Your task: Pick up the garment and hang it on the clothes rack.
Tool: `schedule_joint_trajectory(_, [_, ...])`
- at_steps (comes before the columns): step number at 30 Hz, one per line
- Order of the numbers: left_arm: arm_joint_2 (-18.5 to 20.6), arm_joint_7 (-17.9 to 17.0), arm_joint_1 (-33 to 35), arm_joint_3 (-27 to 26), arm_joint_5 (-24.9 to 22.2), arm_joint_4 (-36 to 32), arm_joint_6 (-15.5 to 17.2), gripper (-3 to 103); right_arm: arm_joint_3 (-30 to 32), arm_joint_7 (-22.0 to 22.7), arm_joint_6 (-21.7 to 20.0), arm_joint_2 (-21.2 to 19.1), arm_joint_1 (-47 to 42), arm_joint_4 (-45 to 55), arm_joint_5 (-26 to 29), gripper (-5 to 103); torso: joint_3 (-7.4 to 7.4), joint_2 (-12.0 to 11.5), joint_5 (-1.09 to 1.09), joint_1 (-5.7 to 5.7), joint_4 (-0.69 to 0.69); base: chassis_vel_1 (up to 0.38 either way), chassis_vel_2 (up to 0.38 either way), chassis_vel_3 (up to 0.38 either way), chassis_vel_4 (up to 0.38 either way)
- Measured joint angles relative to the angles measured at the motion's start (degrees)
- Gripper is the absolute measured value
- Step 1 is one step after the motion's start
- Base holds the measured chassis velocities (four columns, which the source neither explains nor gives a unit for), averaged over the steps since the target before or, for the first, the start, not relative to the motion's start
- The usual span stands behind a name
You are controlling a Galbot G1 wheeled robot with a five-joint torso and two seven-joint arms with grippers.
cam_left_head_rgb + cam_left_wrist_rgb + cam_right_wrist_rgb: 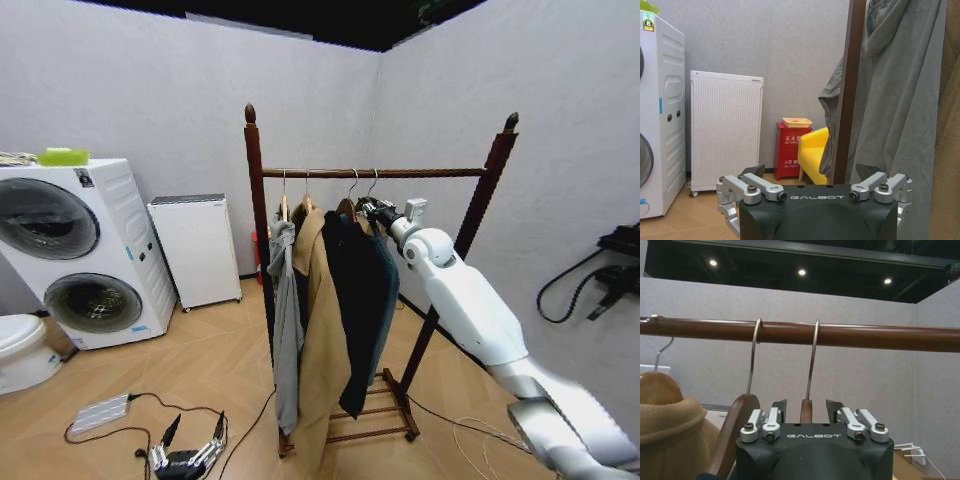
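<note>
The garment [360,300], a long dark teal jacket, hangs from the clothes rack [420,173] on a wooden hanger, to the right of a tan coat [320,330] and a grey hooded sweatshirt [285,310]. My right gripper [368,208] is raised to the jacket's hanger just under the rail [865,335]. In the right wrist view this gripper [806,407] is open, its fingers either side of the hanger's neck with gaps showing, and the hook [812,355] is over the rail. My left gripper [195,430] hangs low near the floor, open and empty [810,172], facing the rack's left post [847,100].
A stacked washer and dryer [70,250], a white air purifier [195,250] and a white toilet [20,350] stand left of the rack. Cables and a power strip [100,410] lie on the floor. A red cabinet [792,150] and yellow chair [812,155] sit behind the post.
</note>
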Motion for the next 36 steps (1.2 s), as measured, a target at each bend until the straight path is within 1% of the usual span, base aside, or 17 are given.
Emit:
schedule_joint_trajectory(2, [0.0, 0.0, 0.0, 0.0, 0.0, 0.0, 0.0, 100, 1.0, 1.4, -0.8, -1.1, -2.0, 3.7, 2.8, 55, 0.0, 0.0, 0.0, 0.0, 0.0, 0.0, 0.0, 0.0, 0.0])
schedule_joint_trajectory(3, [0.0, 0.0, 0.0, 0.0, 0.0, 0.0, 0.0, 100, 1.0, 1.4, -0.8, -1.1, -2.0, 3.7, 2.8, 55, 0.0, 0.0, 0.0, 0.0, 0.0, 0.0, 0.0, 0.0, 0.0])
schedule_joint_trajectory(5, [0.0, 0.0, 0.0, 0.0, 0.0, 0.0, 0.0, 100, 2.4, 2.3, -1.2, -2.0, -4.6, 7.1, 4.1, 66, 0.0, 0.0, 0.0, 0.0, 0.0, 0.0, 0.0, 0.0, 0.0])
schedule_joint_trajectory(6, [0.0, 0.0, 0.0, 0.0, 0.0, 0.0, 0.0, 100, 2.4, 2.3, -1.2, -2.0, -4.6, 7.1, 4.1, 66, 0.0, 0.0, 0.0, 0.0, 0.0, 0.0, 0.0, 0.0, 0.0])
schedule_joint_trajectory(8, [0.0, 0.0, 0.0, 0.0, 0.0, 0.0, 0.0, 100, 3.8, 3.3, -1.2, -2.9, -7.1, 10.0, 4.6, 78, 0.0, 0.0, 0.0, 0.0, 0.01, 0.0, 0.0, 0.0, 0.0])
schedule_joint_trajectory(9, [0.0, 0.0, 0.0, 0.0, 0.0, 0.0, 0.0, 100, 3.8, 3.3, -1.2, -2.9, -7.1, 10.0, 4.6, 78, 0.0, 0.0, 0.0, 0.0, 0.01, 0.0, 0.0, 0.0, 0.0])
schedule_joint_trajectory(11, [0.0, 0.0, 0.0, 0.0, 0.0, 0.0, 0.0, 100, 5.3, 4.5, -1.2, -4.3, -10.2, 13.3, 5.7, 88, 0.0, 0.0, 0.0, 0.0, 0.01, 0.0, 0.0, 0.0, 0.0])
schedule_joint_trajectory(12, [0.0, 0.0, 0.0, 0.0, 0.0, 0.0, 0.0, 100, 5.3, 4.5, -1.2, -4.3, -10.2, 13.3, 5.7, 88, 0.0, 0.0, 0.0, 0.0, 0.01, 0.0, 0.0, 0.0, 0.0])
schedule_joint_trajectory(14, [0.0, 0.0, 0.0, 0.0, 0.0, 0.0, 0.0, 100, 6.3, 5.3, -1.2, -5.4, -12.6, 15.5, 6.5, 97, 0.0, 0.0, 0.01, 0.0, 0.01, 0.0, 0.0, 0.0, 0.0])
schedule_joint_trajectory(15, [0.0, 0.0, 0.0, 0.0, 0.0, 0.0, 0.0, 100, 6.7, 5.8, -1.2, -5.8, -13.6, 16.3, 7.0, 99, 0.0, 0.0, 0.01, -0.01, 0.02, -0.023, -0.052, -0.037, -0.024])
schedule_joint_trajectory(16, [0.0, 0.0, 0.0, 0.0, 0.0, 0.0, 0.0, 100, 6.7, 5.8, -1.2, -5.8, -13.6, 16.3, 7.0, 99, 0.0, 0.0, 0.01, -0.01, 0.02, -0.023, -0.052, -0.037, -0.024])
schedule_joint_trajectory(17, [0.0, 0.0, 0.0, 0.0, 0.0, 0.0, 0.0, 100, 7.2, 6.5, -1.2, -6.7, -14.9, 17.6, 7.7, 100, 0.0, 0.0, 0.01, -0.01, -0.01, -0.044, -0.052, -0.048, -0.063])
schedule_joint_trajectory(22, [0.0, 0.0, 0.0, 0.0, 0.0, 0.0, 0.0, 100, 8.4, 8.3, -1.1, -8.6, -17.6, 20.3, 9.2, 100, 0.0, 0.0, 0.01, 0.0, 0.0, -0.045, -0.039, -0.059, -0.066])
schedule_joint_trajectory(24, [0.0, 0.0, 0.0, 0.0, 0.0, 0.0, 0.0, 100, 9.6, 10.0, -0.9, -9.8, -19.8, 22.6, 9.9, 100, 0.0, 0.0, 0.0, 0.0, 0.01, -0.06, -0.061, -0.066, -0.073])
schedule_joint_trajectory(33, [0.0, 0.0, 0.0, 0.0, 0.0, 0.0, 0.0, 100, 13.9, 11.9, -1.1, -11.0, -25.8, 27.5, 10.2, 100, 0.0, 0.0, 0.0, -0.01, 0.01, -0.08, -0.092, -0.091, -0.083])
schedule_joint_trajectory(36, [0.0, 0.0, 0.0, 0.0, 0.0, 0.0, 0.0, 100, 16.8, 12.8, -1.4, -11.4, -29.2, 30.2, 11.6, 100, 0.0, 0.0, 0.0, -0.01, 0.0, -0.125, -0.108, -0.12, -0.106])
